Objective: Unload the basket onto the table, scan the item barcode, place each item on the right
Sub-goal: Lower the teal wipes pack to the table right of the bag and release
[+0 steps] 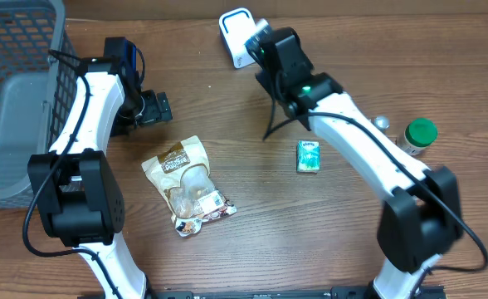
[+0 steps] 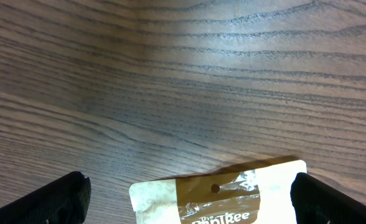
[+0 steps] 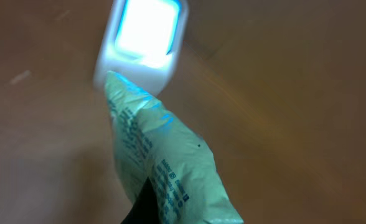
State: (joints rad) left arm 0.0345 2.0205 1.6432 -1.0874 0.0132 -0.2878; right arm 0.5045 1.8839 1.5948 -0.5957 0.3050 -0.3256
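My right gripper (image 1: 265, 48) is shut on a pale green packet (image 3: 164, 155) with blue print. It is moving the packet's tip near the glowing window of the white scanner (image 3: 144, 31), which stands at the back of the table (image 1: 237, 33). Only one dark finger (image 3: 142, 205) shows under the packet. My left gripper (image 1: 153, 108) is open with nothing held. It hovers low over the top edge of a brown and white snack pouch (image 2: 233, 193), which lies flat on the table (image 1: 187, 184) between the two wide-apart fingers.
A grey wire basket (image 1: 12, 100) fills the far left. A small green box (image 1: 309, 156) lies right of centre. A green-capped bottle (image 1: 418, 134) and a small silver object (image 1: 381, 122) stand at the right.
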